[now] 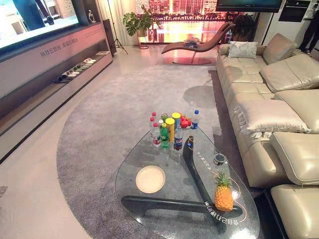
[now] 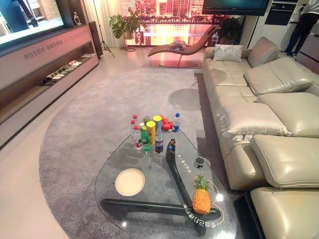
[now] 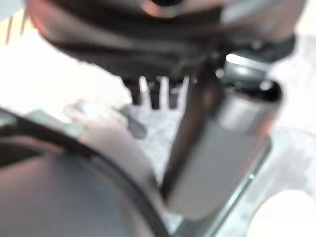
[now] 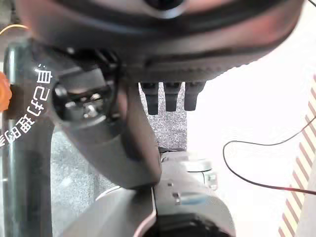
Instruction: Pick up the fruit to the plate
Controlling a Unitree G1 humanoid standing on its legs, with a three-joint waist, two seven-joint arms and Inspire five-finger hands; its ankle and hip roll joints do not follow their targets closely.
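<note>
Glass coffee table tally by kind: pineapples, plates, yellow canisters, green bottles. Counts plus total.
Orange pineapple with green crown: 1
Round beige plate: 1
Tall yellow cylindrical canisters: 2
Green plastic bottle: 1
Total: 5
Red fruit and clear bottles in the far cluster overlap too much to count.

red fruit [image 1: 185,123] half hidden behind bottles [image 1: 164,133]; left hand [image 3: 148,49] a blur
</note>
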